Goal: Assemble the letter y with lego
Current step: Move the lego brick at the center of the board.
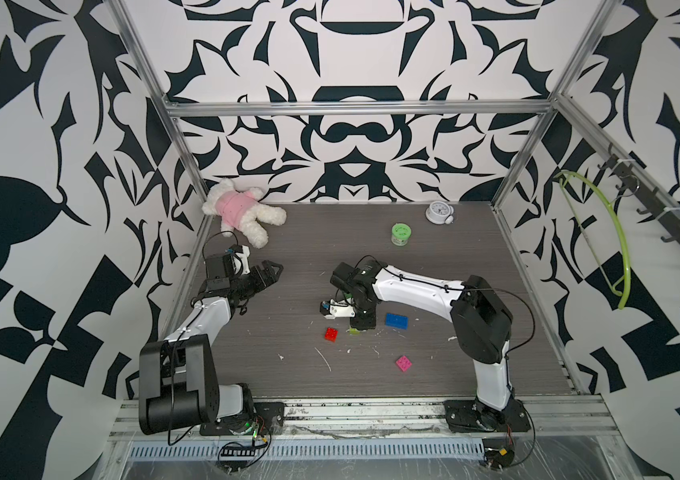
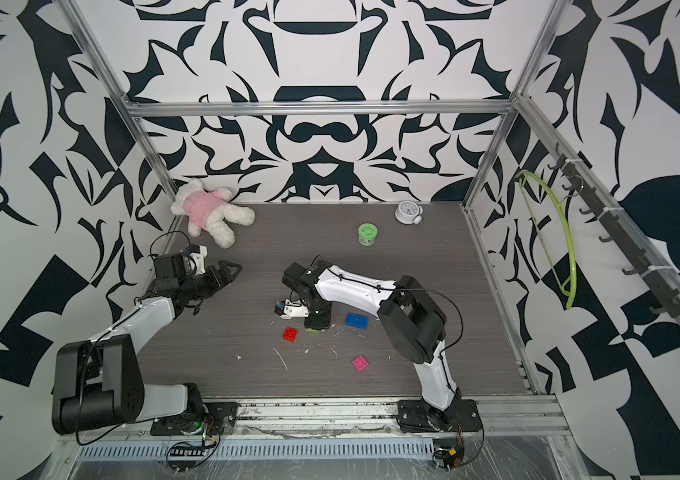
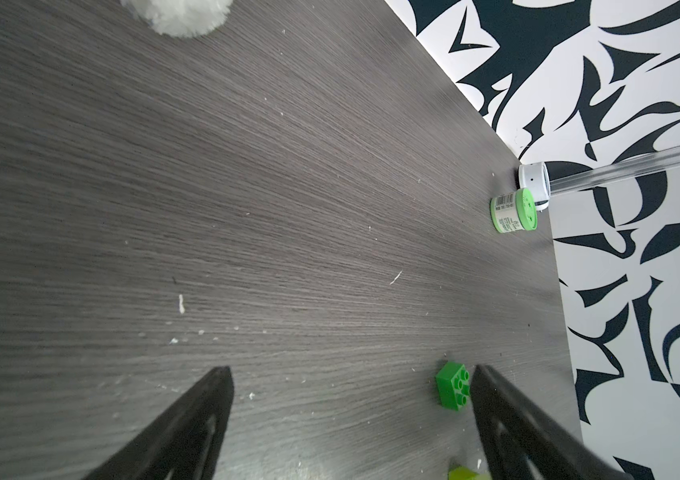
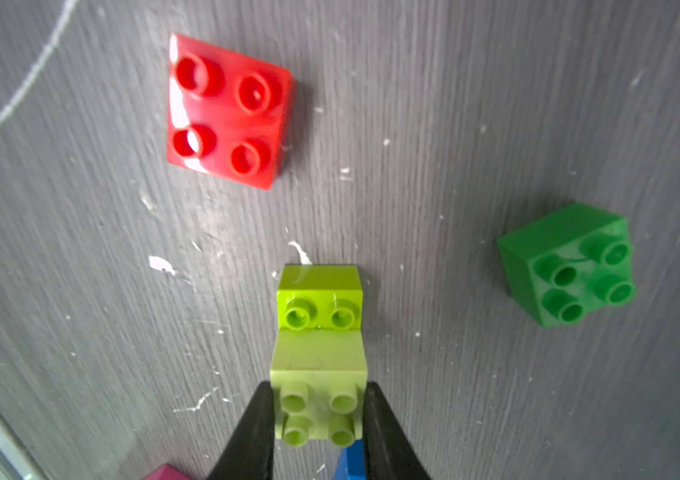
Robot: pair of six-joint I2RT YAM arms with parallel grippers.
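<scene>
**Right gripper clamped on a lime brick beside the red brick**

Your right gripper is clenched on a lime brick, one finger on each flank. A second lime brick touches it just past the fingertips — you cannot tell whether the two are pressed together. The pair sits just right of the red brick, apart from it.

The blue brick lies farther right of the red brick. The pink brick lies right of it and nearer the front rail. The green brick lies behind and right of it, under the right arm.

Your left gripper hangs released, jaws wide, well left of the red brick.

Bare table runs left and back from the red brick. Far behind it stands the green tub — its barcode label is too small to read.
</scene>
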